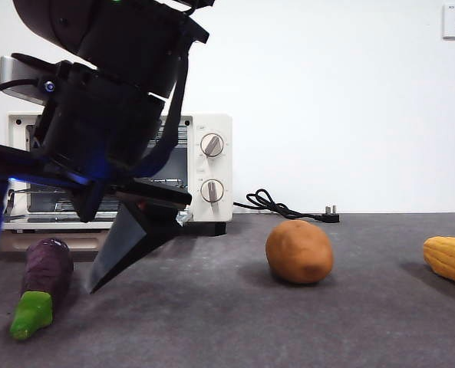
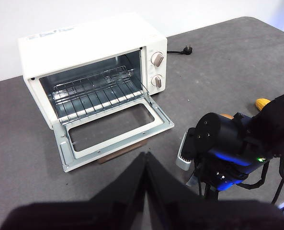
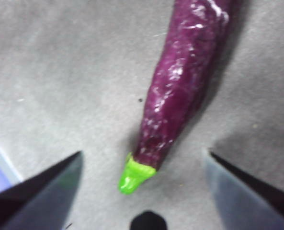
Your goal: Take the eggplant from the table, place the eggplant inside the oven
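The eggplant (image 1: 43,284) is seen lying on the bench (image 1: 288,322) in front of the oven (image 1: 204,165), its green cap turned toward the front camera and its purple body running back toward the oven door. In the right wrist view the eggplant (image 3: 180,96) lies on the grey surface with its cap between the two spread jaws of the right pincer (image 3: 142,187); the jaws are held wide and neither touches it. In the front view the same pincer (image 1: 39,241) is seen low over the eggplant, the arm coming in large and dark from above, one jaw pointing down just beside the eggplant and the other only partly shown at the picture's side edge.

The oven (image 2: 91,84) is shown open in the left wrist view, its door folded down flat and the wire rack (image 2: 96,88) bare inside. The left pincer (image 2: 145,163) is held high and well apart from the oven, its jaws pressed together with nothing between them.

A potato (image 1: 299,251) rests on the bench near the middle, and a corn cob (image 1: 450,261) lies at the far side. A black cord (image 1: 285,205) runs from the oven along the bench by the wall.
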